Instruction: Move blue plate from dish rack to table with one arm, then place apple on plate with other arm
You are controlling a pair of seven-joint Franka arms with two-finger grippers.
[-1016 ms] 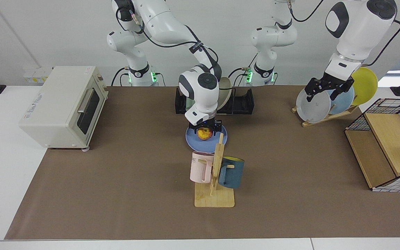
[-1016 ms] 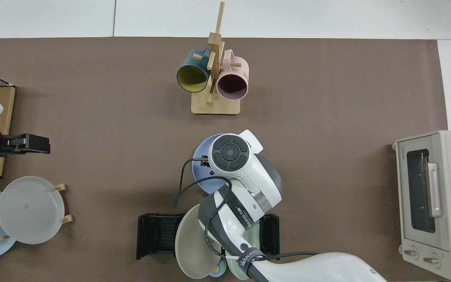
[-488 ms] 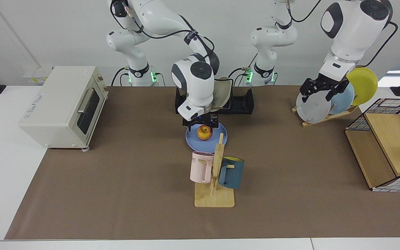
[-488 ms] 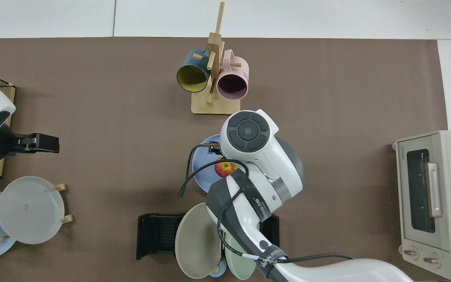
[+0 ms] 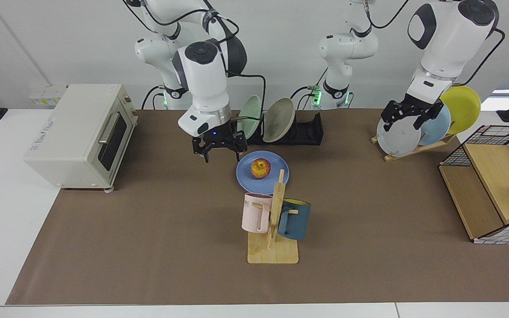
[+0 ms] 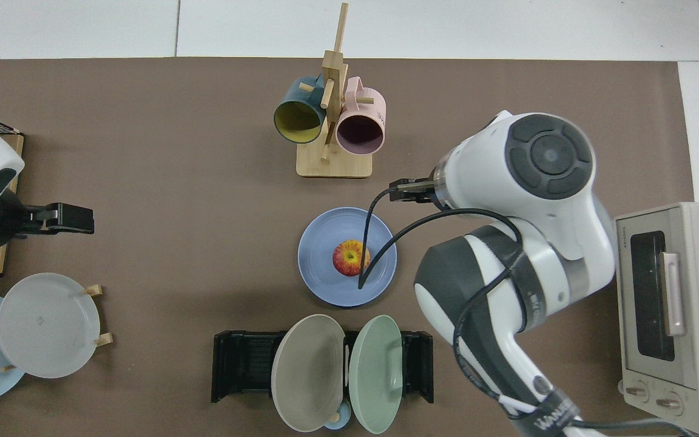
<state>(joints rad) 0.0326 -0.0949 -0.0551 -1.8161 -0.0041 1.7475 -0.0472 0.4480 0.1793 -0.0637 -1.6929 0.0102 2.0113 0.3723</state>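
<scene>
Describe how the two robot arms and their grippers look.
Both arms are glossy white jointed shells with dark grey round joint caps and black cables looped outside. The right gripper and left gripper are black, two-fingered. Green lights glow at both bases.

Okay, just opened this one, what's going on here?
The apple sits on the blue plate, which lies flat on the table in front of the dish rack. The right gripper hangs empty beside the plate, jaws open. The left gripper waits, open, by the wooden plate stand.
</scene>
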